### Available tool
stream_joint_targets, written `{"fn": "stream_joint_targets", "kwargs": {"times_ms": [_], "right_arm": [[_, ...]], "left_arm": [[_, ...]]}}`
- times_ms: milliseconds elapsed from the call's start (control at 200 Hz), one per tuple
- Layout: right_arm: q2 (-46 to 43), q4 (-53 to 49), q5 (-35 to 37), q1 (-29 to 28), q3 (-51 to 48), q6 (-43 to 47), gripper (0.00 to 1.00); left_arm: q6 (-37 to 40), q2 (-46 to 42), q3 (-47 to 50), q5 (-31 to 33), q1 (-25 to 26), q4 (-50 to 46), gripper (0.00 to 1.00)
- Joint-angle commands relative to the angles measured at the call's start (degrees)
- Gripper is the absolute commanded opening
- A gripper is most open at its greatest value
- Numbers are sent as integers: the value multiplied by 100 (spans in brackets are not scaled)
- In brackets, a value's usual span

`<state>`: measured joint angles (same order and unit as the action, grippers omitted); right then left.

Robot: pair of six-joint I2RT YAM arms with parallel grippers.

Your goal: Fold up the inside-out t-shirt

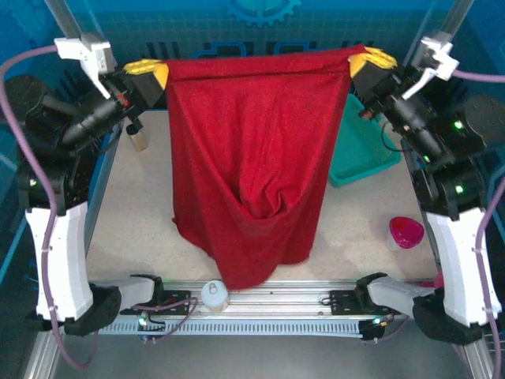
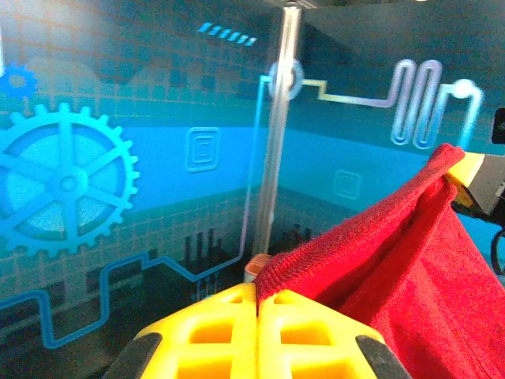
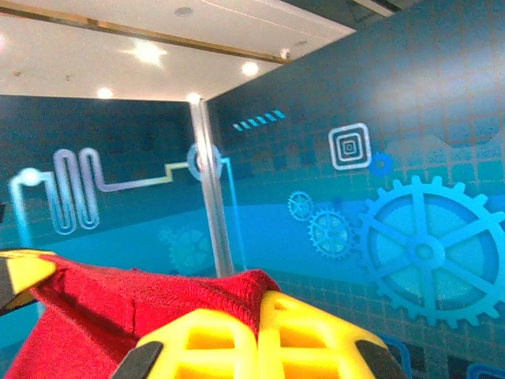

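The t-shirt point(image 1: 252, 150) hangs over the table point(image 1: 138, 225), its top edge stretched between both arms (the bottom sags toward 6 o'clock). The left pincer point(image 1: 151, 73) at 10 o'clock and the right pincer point(image 1: 369, 61) at 2 o'clock each pinch an upper corner.

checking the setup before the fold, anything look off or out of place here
Nothing looks damaged or spilled. The t-shirt hangs stretched between the left pincer and the right pincer, its middle sagging into a deep fold. A small white container sits on the near rail, an odd spot off the work surface.
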<state>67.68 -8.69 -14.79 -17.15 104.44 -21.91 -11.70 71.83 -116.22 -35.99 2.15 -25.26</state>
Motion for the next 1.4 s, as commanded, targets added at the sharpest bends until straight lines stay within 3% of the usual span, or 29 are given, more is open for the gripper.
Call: {"fn": "stream_joint_targets", "kwargs": {"times_ms": [0, 255, 455, 555, 635, 700, 766, 901, 1061, 1086, 1141, 1176, 1286, 1396], "right_arm": [[439, 447, 575, 114, 110, 127, 0], [2045, 267, 1183, 122, 771, 417, 0], [3387, -578, 892, 124, 2828, 332, 0], [3535, -807, 901, 39, 3557, 397, 0], [3210, -795, 997, -100, 3405, 641, 0], [2652, -651, 1173, -309, 2597, 1022, 0], [1928, -360, 1497, -606, 1344, 1591, 0], [362, 167, 2305, -1211, -1820, 2155, 0], [-956, -1, 3023, -2124, -5401, 1398, 0], [-1089, -6, 3195, -2317, -5915, 1133, 0], [-1359, -89, 3289, -2674, -6868, 325, 21], [-1502, -174, 3274, -2901, -7385, -261, 27], [-2130, -676, 3473, -3713, -8511, -1611, 36], [-2967, -1564, 3559, -4062, -8349, -1526, 39]], "left_arm": [[210, 436, -295, 775, -209, -30, 0], [389, 1245, -15, 1398, -547, 14, 0], [423, 2077, -999, 1365, -664, -482, 0], [378, 2285, -1678, 1240, -664, -560, 0], [370, 2325, -2029, 1025, -646, -773, 0], [572, 2102, -1696, 914, -547, -989, 0], [976, 1544, -621, 1321, -280, -1058, 0], [662, -209, 3078, 1956, 320, 122, 0], [-394, -1848, 7123, 2574, 1250, 1096, 0], [-578, -2003, 7590, 2607, 1393, 1198, 7], [-1012, -2272, 8466, 2703, 1691, 1334, 32], [-1453, -2423, 8900, 2840, 1875, 1319, 41], [-2594, -2854, 9731, 2241, 2205, 1389, 60], [-2618, -3239, 9337, 2048, 2377, 513, 62]]}}
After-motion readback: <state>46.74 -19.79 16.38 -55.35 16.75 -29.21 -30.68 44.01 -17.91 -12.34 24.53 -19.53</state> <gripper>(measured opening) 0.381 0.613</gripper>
